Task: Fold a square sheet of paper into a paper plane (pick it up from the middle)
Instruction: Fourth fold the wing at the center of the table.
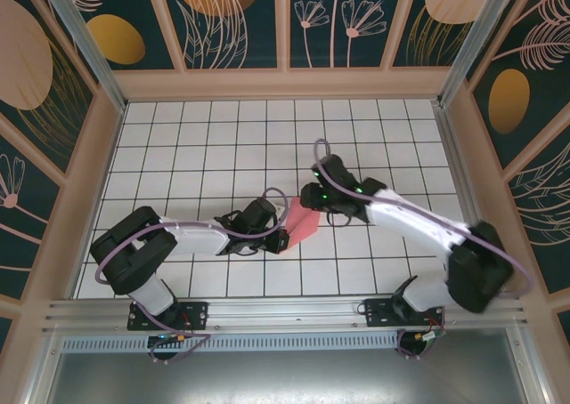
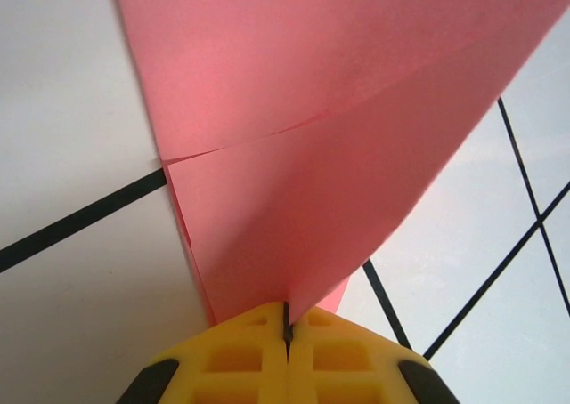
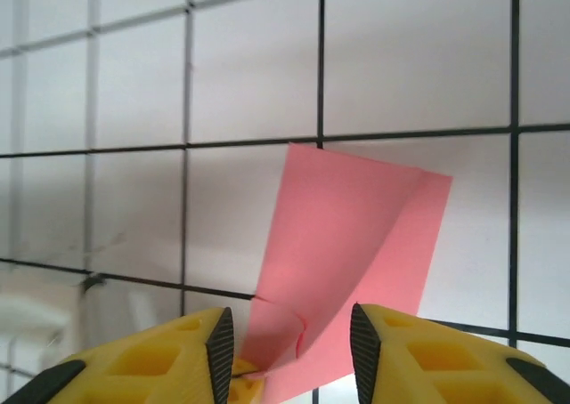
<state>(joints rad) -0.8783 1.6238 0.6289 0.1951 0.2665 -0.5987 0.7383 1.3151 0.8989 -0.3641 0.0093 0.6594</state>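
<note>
**A:** Looking at the top view, where was the paper (image 1: 303, 219)?

**B:** About mid-table (image 1: 205, 146), between the two grippers. The left gripper (image 1: 278, 240) sat at its 8 o'clock corner and the right gripper (image 1: 312, 196) at its 12 o'clock edge.

**A:** Did the left one have hold of it?

**B:** Yes. In its wrist view the yellow fingers (image 2: 232, 364) met with no gap, and the paper (image 2: 312, 155) ran straight into the seam between them. I judged it was clamped on that corner as an anchor, so the folded layers couldn't slide while the far side was worked.

**A:** And the right?

**B:** Its jaws stood apart. From its wrist, the fingers (image 3: 160, 359) were still well above a curled-up edge of the paper (image 3: 356, 235). It looked lined up to take that loose flap, though I couldn't be sure.

**A:** How far along was the folding?

**B:** Well along, by my reading. One flap lay over the rest and a crease (image 2: 267, 133) showed, and it already came to a point like a dart.

**A:** What were the arm poses?

**B:** The left arm stretched low from its base at the table's 7 o'clock, forearm pointing toward 3 o'clock, with the gripper close to the surface. The right arm rose from 5 o'clock with its elbow out toward 4 o'clock. Its forearm reached toward 10 o'clock, wrist tipped down over the paper.
</note>
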